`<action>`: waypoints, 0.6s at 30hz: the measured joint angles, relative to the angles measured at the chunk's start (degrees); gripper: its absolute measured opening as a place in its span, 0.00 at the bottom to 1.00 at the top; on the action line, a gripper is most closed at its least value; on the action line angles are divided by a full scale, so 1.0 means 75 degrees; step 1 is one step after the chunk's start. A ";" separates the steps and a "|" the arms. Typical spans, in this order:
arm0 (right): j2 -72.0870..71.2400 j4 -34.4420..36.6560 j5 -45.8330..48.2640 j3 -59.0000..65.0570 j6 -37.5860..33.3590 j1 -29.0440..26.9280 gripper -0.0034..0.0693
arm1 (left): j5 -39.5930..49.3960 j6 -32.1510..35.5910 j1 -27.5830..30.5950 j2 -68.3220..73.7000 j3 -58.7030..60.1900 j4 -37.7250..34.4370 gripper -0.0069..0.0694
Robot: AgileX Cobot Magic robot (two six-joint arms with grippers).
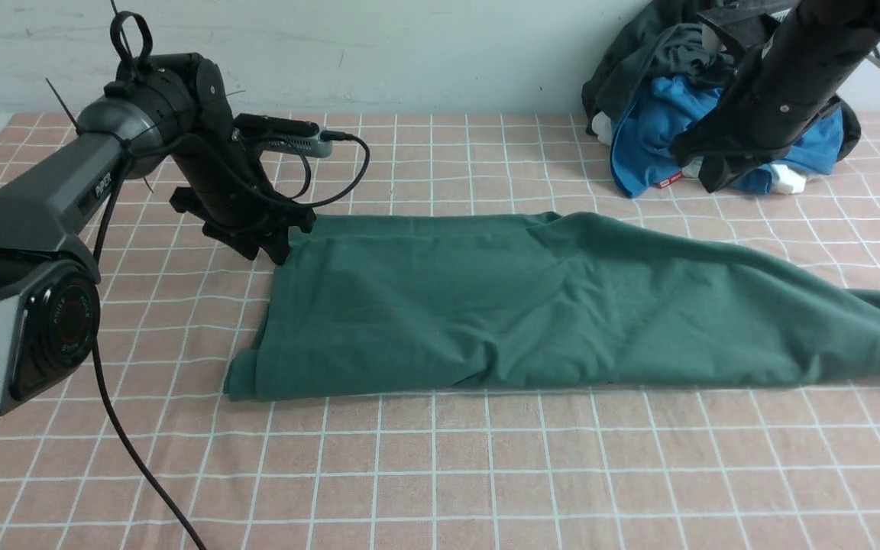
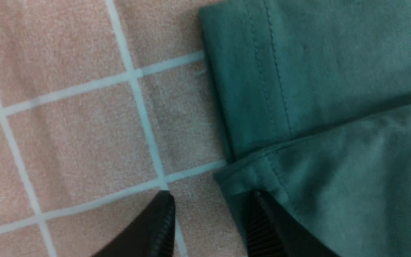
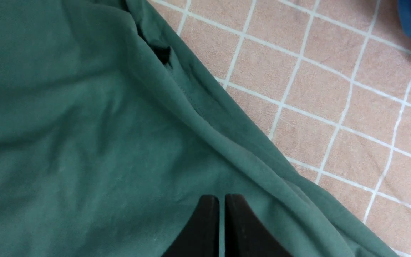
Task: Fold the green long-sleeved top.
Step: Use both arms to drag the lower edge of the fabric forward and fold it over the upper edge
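Squaring hem corner looks like current step. L pincer (image 2: 209, 200): jaws apart, empty, green top (image 1: 524, 305) corner at one fingertip. R pincer (image 3: 222, 200): closed, empty, top directly below. Suggest: pinch both layers, lift evenly, no drag across desk (image 1: 486, 473).

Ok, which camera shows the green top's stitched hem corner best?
Left wrist view: the hem corner is close up, stitching clear, by the open left gripper. Front view shows most of the green top, that corner mostly behind the gripper. Right wrist view shows only other folds.
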 joint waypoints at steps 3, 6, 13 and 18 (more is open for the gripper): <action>0.0000 0.0100 0.0000 0.0000 0.0000 0.0000 0.08 | -0.0057 0.0232 0.0000 0.0000 0.0000 -0.0234 0.33; 0.0000 0.0127 0.0000 0.0000 0.0000 0.0000 0.08 | -0.0082 0.0309 0.0000 0.0000 0.0000 -0.0311 0.22; 0.0000 0.0146 0.0000 0.0000 0.0008 0.0000 0.08 | -0.0073 0.0315 -0.0007 0.0000 -0.0396 -0.0342 0.10; 0.0000 0.0146 0.0000 0.0000 0.0030 0.0000 0.08 | -0.0292 0.0315 -0.0007 0.0000 -0.0762 -0.0342 0.10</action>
